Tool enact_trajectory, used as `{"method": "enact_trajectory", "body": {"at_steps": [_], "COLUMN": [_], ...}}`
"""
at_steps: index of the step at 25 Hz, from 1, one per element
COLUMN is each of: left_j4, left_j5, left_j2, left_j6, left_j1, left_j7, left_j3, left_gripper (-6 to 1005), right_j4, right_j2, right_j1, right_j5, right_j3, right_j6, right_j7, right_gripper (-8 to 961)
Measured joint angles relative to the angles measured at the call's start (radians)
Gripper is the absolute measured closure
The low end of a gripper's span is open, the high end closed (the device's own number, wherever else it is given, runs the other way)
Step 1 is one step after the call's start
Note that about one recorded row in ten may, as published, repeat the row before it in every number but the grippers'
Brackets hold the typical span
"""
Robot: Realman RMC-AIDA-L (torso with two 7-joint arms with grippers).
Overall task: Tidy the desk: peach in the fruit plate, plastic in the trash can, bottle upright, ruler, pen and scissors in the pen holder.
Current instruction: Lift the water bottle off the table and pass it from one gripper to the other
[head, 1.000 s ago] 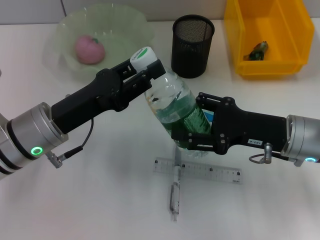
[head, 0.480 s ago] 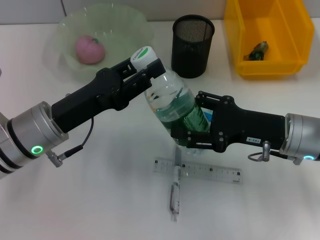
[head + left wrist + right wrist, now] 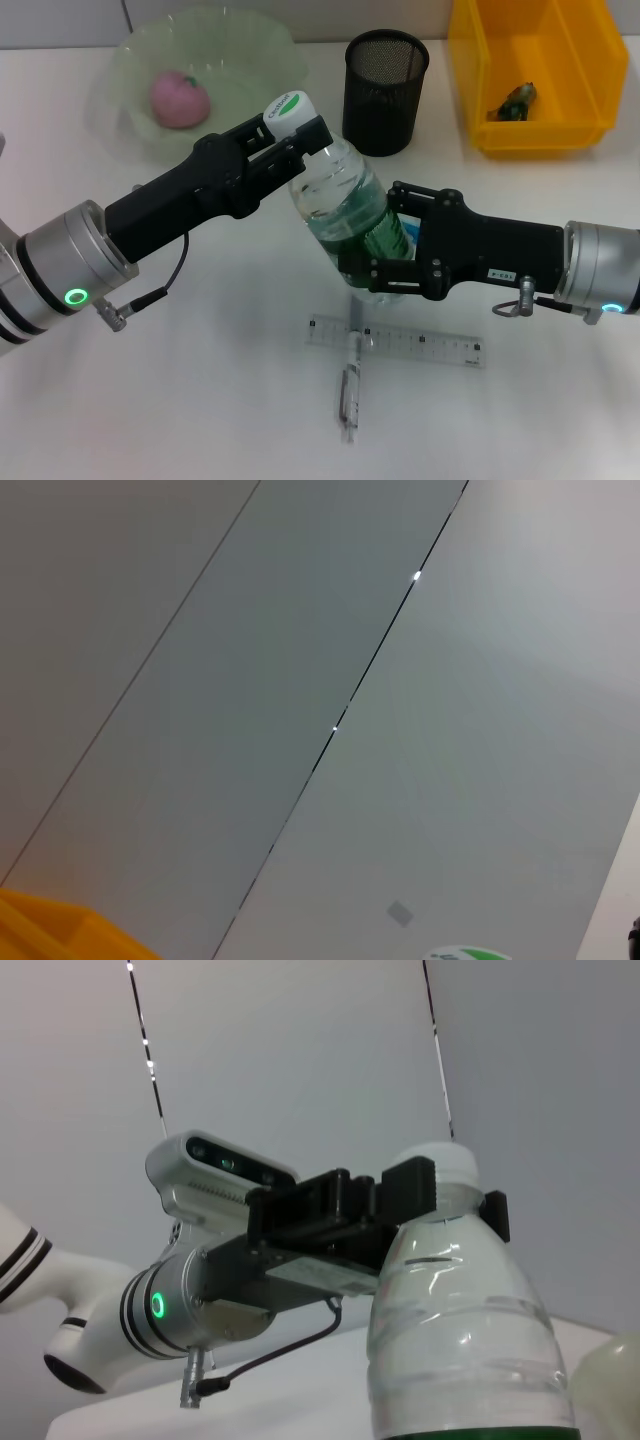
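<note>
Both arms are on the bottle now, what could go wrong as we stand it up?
The clear plastic bottle with the green label is tilted, its neck in the left pincer, its lower body in the right pincer. Uneven motion could twist it loose. Set down, it might land on the clear ruler and silver pen below and topple.

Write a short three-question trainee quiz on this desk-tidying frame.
1. True or false: the peach lies in the fruit plate.
2. Which tool grips the bottle at its neck: A left tool, B right tool?
3. Fill in: the pen lies across the ____.

Key: 1 true. 2 A; the right tool clamps the lower body. 3 ruler.
</note>
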Motion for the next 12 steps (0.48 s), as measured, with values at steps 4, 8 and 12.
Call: {"method": "enact_trajectory", "body": {"at_steps": [4, 8, 12], "left_j4": [0.0, 0.0, 0.003], "left_j5": [0.0, -0.001, -0.001], "left_j2": [0.0, 0.0, 0.001], "left_j6": [-0.001, -0.003, -0.01], "left_j1": [-0.001, -0.002, -0.003], "left_j7": [0.0, 0.0, 0.0], "left_j3": [0.0, -0.003, -0.007], "left_gripper": [552, 552, 551], "right_j4": [-0.015, -0.029, -0.035], "right_j2": [0.0, 0.0, 0.0], "right_j1": [0.007, 0.003, 0.003], "right_j5": [0.0, 0.004, 0.004], "right_j3": [-0.028, -0.03, -0.03], "right_j6": [0.019, 0.022, 0.024], "right_j7": [0.03, 0.031, 0.033], "right_gripper": [177, 176, 176]}}
